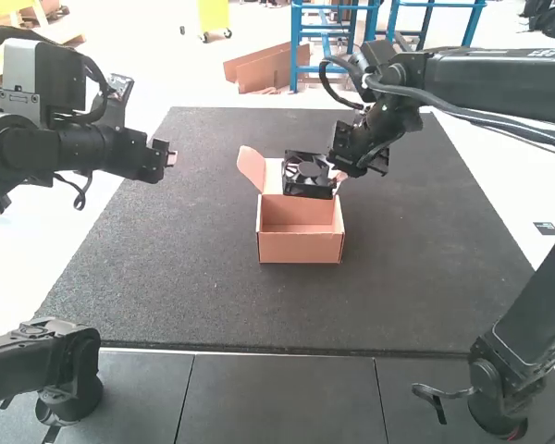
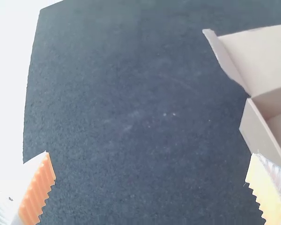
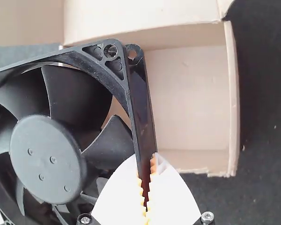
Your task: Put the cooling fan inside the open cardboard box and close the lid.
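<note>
A white bench (image 1: 37, 250) is covered across its middle by a dark, grainy mat (image 1: 166, 250). An open cardboard box (image 1: 301, 242) is set upright on the mat near its centre, with the lid flap raised at the far side and the opening turned upward. Along its near edge the mat is met by smooth dark panels (image 1: 277, 398).

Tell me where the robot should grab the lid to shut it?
Probably the free top edge of the lid, coming from the left, where the open left gripper hovers. It is a thin flap standing up at the far left of the cardboard box, easy to pinch over. The right gripper is shut on the fan.
</note>
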